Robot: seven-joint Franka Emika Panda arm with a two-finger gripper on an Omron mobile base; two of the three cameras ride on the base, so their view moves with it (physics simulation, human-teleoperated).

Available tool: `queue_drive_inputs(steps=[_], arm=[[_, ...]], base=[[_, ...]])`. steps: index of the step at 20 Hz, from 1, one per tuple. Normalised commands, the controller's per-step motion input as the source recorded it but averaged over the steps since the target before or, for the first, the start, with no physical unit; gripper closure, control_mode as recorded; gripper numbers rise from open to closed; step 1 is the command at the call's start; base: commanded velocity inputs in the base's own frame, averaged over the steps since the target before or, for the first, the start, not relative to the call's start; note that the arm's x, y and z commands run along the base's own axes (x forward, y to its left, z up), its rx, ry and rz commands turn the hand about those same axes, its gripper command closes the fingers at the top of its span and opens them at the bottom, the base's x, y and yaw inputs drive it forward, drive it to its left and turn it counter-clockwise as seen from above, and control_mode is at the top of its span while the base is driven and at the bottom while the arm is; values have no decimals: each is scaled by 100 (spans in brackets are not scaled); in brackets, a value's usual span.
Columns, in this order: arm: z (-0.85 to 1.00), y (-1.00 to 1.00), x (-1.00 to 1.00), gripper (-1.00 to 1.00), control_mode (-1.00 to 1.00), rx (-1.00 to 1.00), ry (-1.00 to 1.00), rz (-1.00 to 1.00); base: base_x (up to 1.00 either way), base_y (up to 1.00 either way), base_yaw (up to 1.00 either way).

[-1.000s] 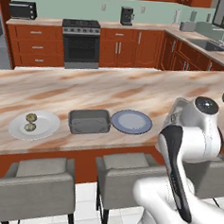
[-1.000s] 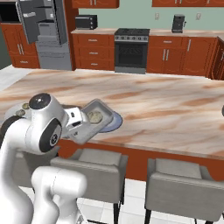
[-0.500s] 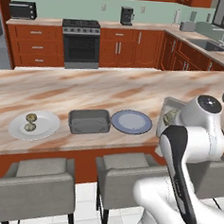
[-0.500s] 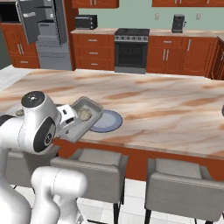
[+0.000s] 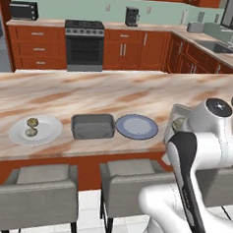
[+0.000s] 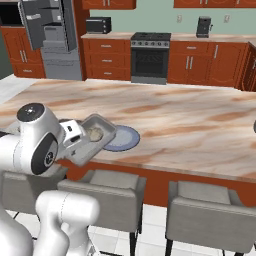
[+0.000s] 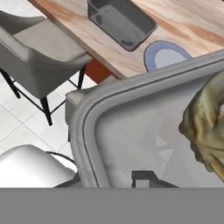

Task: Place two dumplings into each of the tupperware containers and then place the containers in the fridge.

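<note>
My gripper (image 6: 76,144) is shut on the rim of a grey tupperware container (image 6: 98,139), which hangs tilted over the counter's near edge. Tan dumplings (image 6: 94,133) lie inside it, one large at the right of the hand view as dumpling (image 7: 207,127) within the container's rim (image 7: 85,127). A second container (image 5: 92,126) stands on the counter, with nothing showing inside it. Two more dumplings (image 5: 31,127) sit on a white plate (image 5: 47,132) to its left. The fridge (image 6: 52,35) stands open at the far left of the right base view.
A blue-grey plate (image 5: 136,126) lies on the counter between the two containers. Grey stools (image 5: 31,196) line the counter's near side, one of them (image 7: 39,48) below the held container. A stove (image 5: 84,45) and wooden cabinets stand along the back wall.
The held container has drawn back from over the blue-grey plate toward the counter's near edge and the arm. The other container and plates have not moved.
</note>
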Motion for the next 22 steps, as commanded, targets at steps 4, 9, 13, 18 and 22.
queue_drive_inputs(steps=[4,9,13,18,22], arm=[[0,0,0,100,100,0,0,0],[0,0,0,100,100,0,0,0],[0,0,0,100,100,0,0,0],[0,0,0,100,100,0,0,0],[0,0,0,100,100,0,0,0]], base=[[-62,0,0],[-51,16,1],[-46,79,6],[-43,98,6],[-14,100,2]])
